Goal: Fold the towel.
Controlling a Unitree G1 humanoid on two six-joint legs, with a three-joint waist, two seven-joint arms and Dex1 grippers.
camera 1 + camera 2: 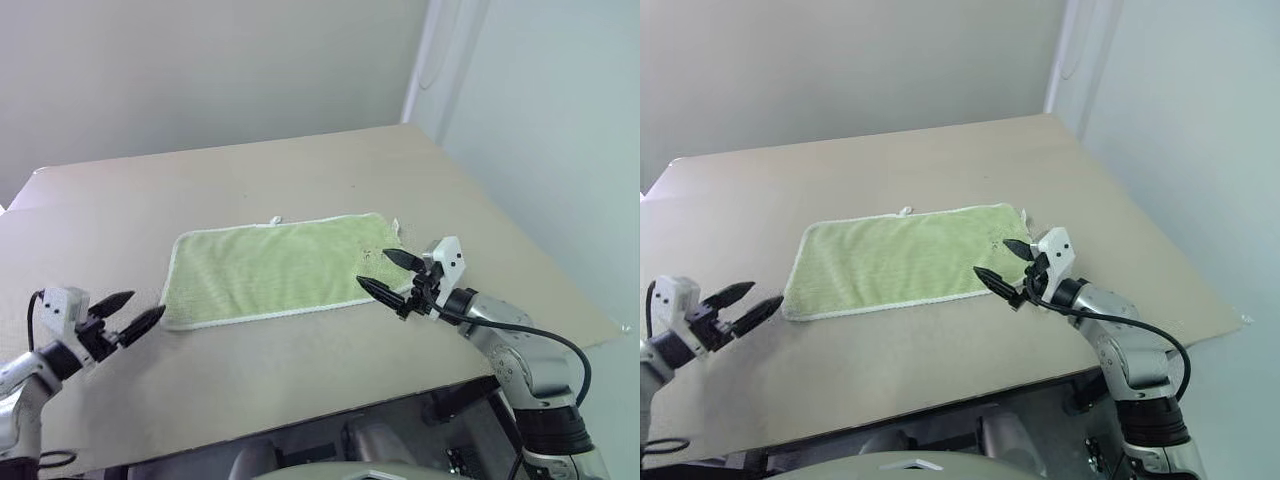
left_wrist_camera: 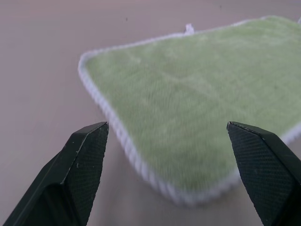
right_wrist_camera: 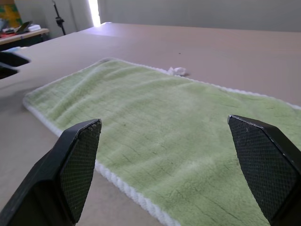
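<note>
Left gripper (image 1: 129,311): jaws apart, nothing between them, held just short of the towel's (image 1: 280,268) near-left corner and clear of the cloth. In the left wrist view that corner lies ahead of the open jaws, with the white stitched edging running between the two fingertips (image 2: 89,141).

Right gripper (image 1: 386,272): jaws apart, empty, poised over the towel's right end near its near edge. It is clear of the cloth. In the right wrist view the green pile spreads out ahead between the fingers (image 3: 80,146), reaching away from them.

Towel: spread flat, unfolded, on the tan table (image 1: 300,170), long side running from one gripper to the other. A small white loop tab (image 1: 276,220) sits on its far edge, beyond both sets of jaws.
</note>
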